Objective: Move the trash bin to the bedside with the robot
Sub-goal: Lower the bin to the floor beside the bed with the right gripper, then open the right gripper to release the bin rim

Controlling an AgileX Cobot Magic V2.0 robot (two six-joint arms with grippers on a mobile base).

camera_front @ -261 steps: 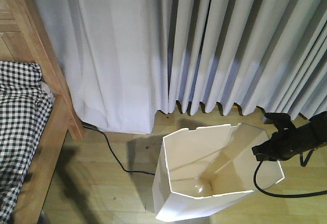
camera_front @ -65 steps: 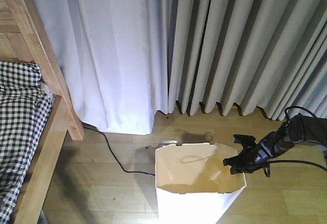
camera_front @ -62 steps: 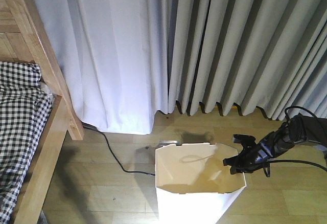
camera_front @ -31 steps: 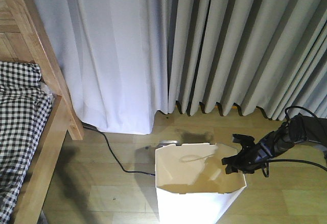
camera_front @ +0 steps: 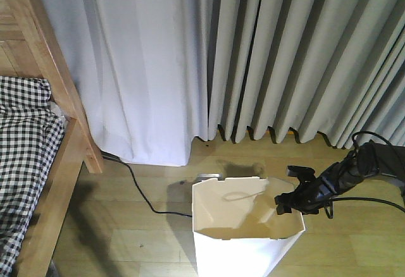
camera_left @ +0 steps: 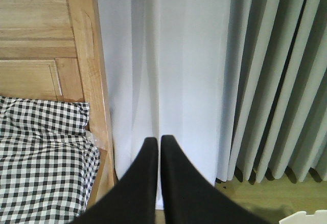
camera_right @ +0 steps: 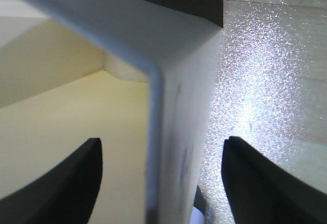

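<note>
Wood floor | right gripper jaws wide astride trash bin rim | left gripper jaws together

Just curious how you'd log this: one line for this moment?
right hand: open, astride trash bin rim | left hand: shut, idle | bin: upright, right of bed

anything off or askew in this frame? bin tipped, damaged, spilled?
Nothing stands out. The trash bin stands upright on the wood floor, rim intact, nothing spilled around it. The right gripper is open astride the bin's right rim wall, one finger inside, one outside. The left gripper is shut, empty.
</note>
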